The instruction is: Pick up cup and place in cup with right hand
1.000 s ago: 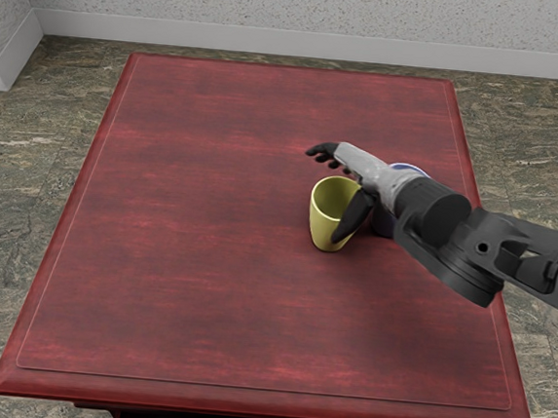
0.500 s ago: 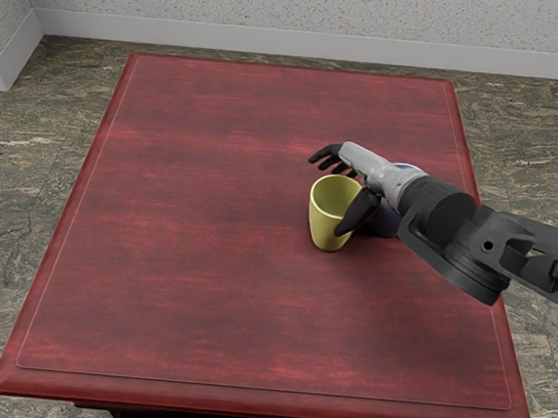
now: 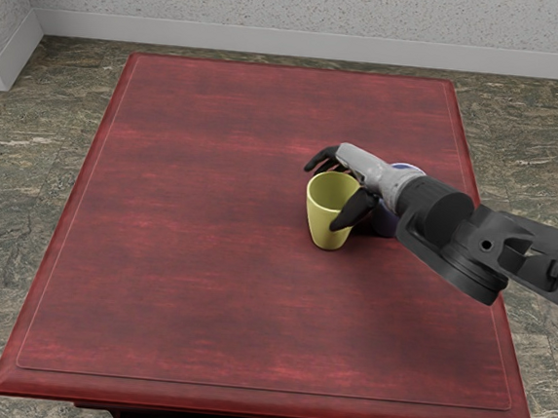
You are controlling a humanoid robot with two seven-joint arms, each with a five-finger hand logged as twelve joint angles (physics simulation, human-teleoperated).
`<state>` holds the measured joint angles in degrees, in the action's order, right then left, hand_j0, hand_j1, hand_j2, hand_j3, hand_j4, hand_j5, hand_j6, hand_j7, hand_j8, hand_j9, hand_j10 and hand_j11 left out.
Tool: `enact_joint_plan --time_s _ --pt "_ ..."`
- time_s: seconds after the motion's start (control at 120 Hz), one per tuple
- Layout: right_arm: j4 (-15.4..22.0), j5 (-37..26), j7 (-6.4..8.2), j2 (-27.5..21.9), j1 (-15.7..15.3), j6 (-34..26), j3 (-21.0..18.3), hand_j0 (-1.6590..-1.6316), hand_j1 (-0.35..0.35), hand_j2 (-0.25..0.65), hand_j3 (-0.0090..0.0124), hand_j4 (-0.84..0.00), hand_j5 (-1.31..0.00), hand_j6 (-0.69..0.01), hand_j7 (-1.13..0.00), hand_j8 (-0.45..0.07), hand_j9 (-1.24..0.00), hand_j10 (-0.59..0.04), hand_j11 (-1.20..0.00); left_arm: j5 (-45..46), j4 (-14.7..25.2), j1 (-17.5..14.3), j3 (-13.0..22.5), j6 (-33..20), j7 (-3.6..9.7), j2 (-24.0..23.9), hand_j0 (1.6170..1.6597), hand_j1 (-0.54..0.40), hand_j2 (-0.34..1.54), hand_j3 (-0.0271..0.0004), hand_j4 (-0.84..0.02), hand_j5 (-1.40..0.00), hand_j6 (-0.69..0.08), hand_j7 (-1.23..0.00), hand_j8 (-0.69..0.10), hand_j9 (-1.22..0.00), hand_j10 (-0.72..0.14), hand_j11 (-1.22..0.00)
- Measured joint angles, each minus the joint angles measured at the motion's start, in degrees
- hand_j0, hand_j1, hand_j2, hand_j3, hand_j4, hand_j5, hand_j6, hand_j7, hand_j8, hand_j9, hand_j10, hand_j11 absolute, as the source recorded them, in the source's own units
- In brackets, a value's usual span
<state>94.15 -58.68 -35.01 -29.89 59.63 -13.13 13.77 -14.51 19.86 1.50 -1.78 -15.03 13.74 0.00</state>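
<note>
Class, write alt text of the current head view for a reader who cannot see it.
A robot's right hand reaches around a yellow-green cup standing upright on a dark red table, thumb at its near side. A blue-purple cup stands beside it, partly hidden behind the hand.

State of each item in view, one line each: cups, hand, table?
Yellow cup: upright, mouth up, not in the blue cup; whether gripped or slightly lifted, can't tell.
Blue cup: upright, largely hidden behind the right hand; contents can't be seen.
Right hand: at the yellow cup, over its right side in the picture; grip can't be confirmed.
Table: level, red-stained top.
</note>
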Motion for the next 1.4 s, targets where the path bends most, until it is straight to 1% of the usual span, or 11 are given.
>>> enact_joint_plan --time_s 0.1,0.208,0.217,0.233,0.3,0.317,0.375,0.825,1.142,1.25,1.4 --pt "0.0 0.8 -0.02 0.1 0.0 0.0 0.1 -1.6552 0.095 -0.001 0.0001 -0.411 -0.5 -0.335 -0.51 -0.285 -0.51 -0.346 -0.52 0.0 0.0 0.0 0.0 0.0 0.01 0.0 1.6581 0.349 0.0 -0.0002 0.0 0.0 0.0 0.0 0.0 0.0 0.0 0.0" --pt "0.0 1.1 -0.02 0.1 0.1 -0.1 0.1 -1.6554 0.093 0.025 -0.002 -0.442 -0.48 -0.362 -0.52 -0.309 -0.5 -0.362 -0.51 0.0 0.0 0.1 0.0 0.0 0.01 0.0 1.6581 0.349 0.0 -0.0002 0.0 0.0 0.0 0.0 0.0 0.0 0.0 0.0" --pt "0.0 1.1 -0.02 0.1 0.1 -0.1 0.1 -1.6555 0.092 0.028 -0.0003 -0.443 -0.48 -0.357 -0.52 -0.308 -0.5 -0.361 -0.51 0.0 0.0 0.1 0.0 0.0 0.01 0.0 1.6581 0.349 0.0 -0.0002 0.0 0.0 0.0 0.0 0.0 0.0 0.0 0.0" --pt "0.0 1.2 -0.02 0.1 0.1 -0.1 0.1 -1.6556 0.092 0.03 -0.0003 -0.444 -0.49 -0.36 -0.52 -0.31 -0.5 -0.359 -0.52 0.0 0.0 0.0 0.0 0.0 0.01 0.0 1.6581 0.349 0.0 -0.0001 0.0 0.0 0.0 0.0 0.0 0.0 0.0 0.0" --pt "0.0 1.3 -0.03 0.1 0.0 -0.1 0.0 -1.6552 0.089 0.038 -0.002 -0.46 -0.49 -0.358 -0.53 -0.323 -0.5 -0.367 -0.52 0.0 0.0 0.1 0.0 0.0 0.0 0.0 1.6581 0.349 0.0 -0.0002 0.0 0.0 0.0 0.0 0.0 0.0 0.0 0.0" --pt "0.0 1.4 -0.03 0.1 0.0 -0.1 0.0 -1.6553 0.089 0.035 0.0 -0.46 -0.5 -0.365 -0.54 -0.325 -0.51 -0.36 -0.52 0.0 0.0 0.0 0.0 0.0 0.0 0.0 1.6581 0.349 0.0 -0.0001 0.0 0.0 0.0 0.0 0.0 0.0 0.0 0.0" --pt "0.0 1.6 -0.04 0.1 0.0 -0.1 0.1 -1.6556 0.085 0.029 0.0007 -0.459 -0.51 -0.362 -0.54 -0.32 -0.52 -0.359 -0.54 0.0 0.0 0.0 0.0 0.0 0.0 0.0 1.6581 0.349 0.0 -0.0001 0.0 0.0 0.0 0.0 0.0 0.0 0.0 0.0" --pt "0.3 3.6 0.03 0.1 4.2 0.1 2.1 -1.6568 0.1 0.059 0.0001 -0.419 -0.56 -0.357 -0.55 -0.301 -0.56 -0.347 -0.56 0.0 0.0 0.0 0.0 0.0 0.0 0.0 1.6581 0.349 0.0 0.0 0.0 0.0 0.0 0.0 0.0 0.0 0.0 0.0" --pt "0.9 9.9 0.01 -4.2 6.6 8.8 9.5 -1.6574 0.09 0.056 0.0 -0.397 -0.54 -0.382 -0.53 -0.324 -0.53 -0.364 -0.53 0.0 0.0 0.1 0.0 0.0 0.01 0.0 1.6581 0.349 0.0 0.0 0.0 0.0 0.0 0.0 0.0 0.0 0.0 0.0" --pt "1.4 10.6 0.02 -5.9 7.4 9.7 11.2 -1.6566 0.076 0.026 -0.0011 -0.396 -0.54 -0.387 -0.53 -0.327 -0.53 -0.363 -0.53 0.0 0.0 0.1 0.0 0.0 0.01 0.0 1.6581 0.349 0.0 0.0 0.0 0.0 0.0 0.0 0.0 0.0 0.0 0.0" --pt "3.6 10.8 0.01 -9.4 7.6 9.8 12.7 -1.657 0.078 0.053 0.0 -0.398 -0.54 -0.389 -0.53 -0.335 -0.53 -0.373 -0.53 0.0 0.0 0.0 0.0 0.0 -0.01 0.0 1.6581 0.349 0.0 0.0 0.0 0.0 0.0 0.0 0.0 0.0 0.0 0.0"
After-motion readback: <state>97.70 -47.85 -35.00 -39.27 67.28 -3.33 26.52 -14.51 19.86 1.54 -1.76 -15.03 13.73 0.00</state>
